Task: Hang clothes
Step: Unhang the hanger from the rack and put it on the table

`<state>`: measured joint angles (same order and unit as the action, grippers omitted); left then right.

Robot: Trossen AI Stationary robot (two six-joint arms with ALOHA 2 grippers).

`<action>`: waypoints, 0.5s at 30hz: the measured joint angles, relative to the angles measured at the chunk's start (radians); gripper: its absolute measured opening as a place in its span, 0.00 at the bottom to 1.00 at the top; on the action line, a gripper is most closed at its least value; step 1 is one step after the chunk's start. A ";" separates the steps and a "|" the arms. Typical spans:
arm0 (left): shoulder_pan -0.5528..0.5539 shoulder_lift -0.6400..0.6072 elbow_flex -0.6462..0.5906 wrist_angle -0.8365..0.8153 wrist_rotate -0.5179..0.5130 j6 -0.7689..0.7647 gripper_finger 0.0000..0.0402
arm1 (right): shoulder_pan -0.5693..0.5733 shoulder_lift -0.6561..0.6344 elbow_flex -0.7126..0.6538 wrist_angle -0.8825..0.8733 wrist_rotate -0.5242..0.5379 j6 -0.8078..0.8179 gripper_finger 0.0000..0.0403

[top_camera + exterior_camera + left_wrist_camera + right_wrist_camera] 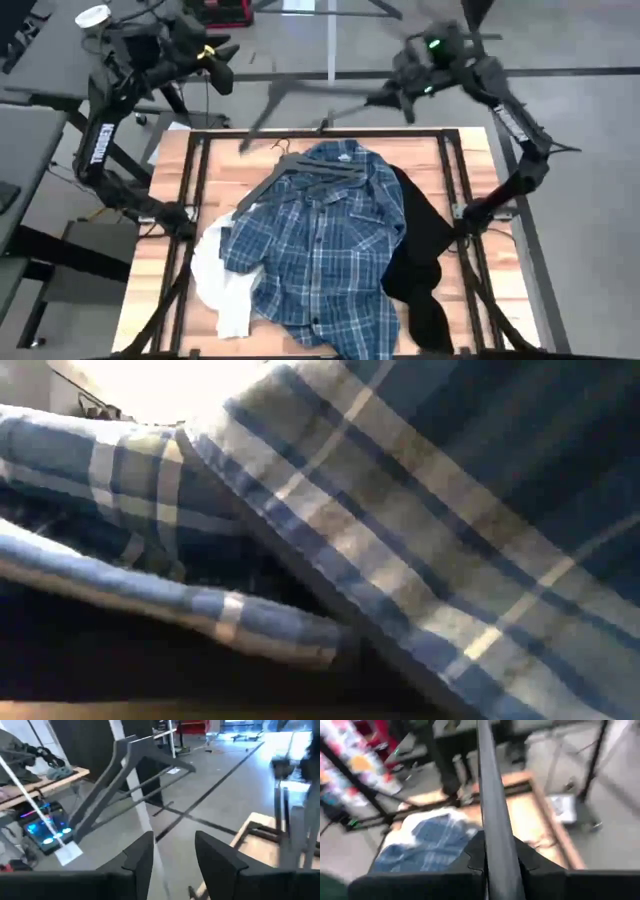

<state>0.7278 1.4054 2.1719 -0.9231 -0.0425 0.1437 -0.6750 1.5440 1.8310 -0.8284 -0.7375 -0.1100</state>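
While the plaid shirt [320, 250] lies spread on the counter [470, 165] under a hanger [320, 172], with the white top [222, 285] and black top [425, 255] tucked beneath its 2 sides, both arms hang beyond the far edge. The right hand [385, 97] pinches a dark hanger [300, 95]. The left hand [218, 65] stands partly open, holding nothing.

Blue-and-white plaid shirt [320, 250] sprawls centre, a plain black top [420, 250] beside it, a plain white top [222, 280] peeking out opposite, all over a warm brown wooden counter [470, 180] with a dark grey hanger [300, 170].
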 joint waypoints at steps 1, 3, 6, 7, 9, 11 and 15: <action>-0.006 0.001 0.000 -0.018 -0.001 -0.009 0.32 | 0.021 0.000 -0.048 0.061 -0.002 0.028 0.05; -0.025 0.001 0.000 -0.073 -0.024 -0.015 0.32 | 0.045 0.000 -0.142 0.176 -0.029 0.079 0.05; -0.079 0.009 0.000 -0.180 -0.150 -0.031 0.31 | 0.070 0.016 -0.261 0.355 -0.085 0.166 0.05; -0.096 0.016 0.000 -0.217 -0.189 -0.042 0.32 | 0.079 0.025 -0.286 0.396 -0.091 0.191 0.05; -0.120 0.025 0.000 -0.286 -0.248 -0.071 0.32 | 0.095 0.058 -0.322 0.420 -0.108 0.208 0.05; -0.139 0.034 -0.001 -0.335 -0.258 -0.114 0.32 | 0.115 0.104 -0.332 0.404 -0.127 0.208 0.05; -0.147 0.040 -0.001 -0.454 -0.298 -0.204 0.32 | 0.163 0.182 -0.332 0.416 -0.188 0.211 0.05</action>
<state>0.5807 1.4457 2.1708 -1.3768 -0.3410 -0.0603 -0.5122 1.7265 1.4986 -0.4124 -0.9254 0.1007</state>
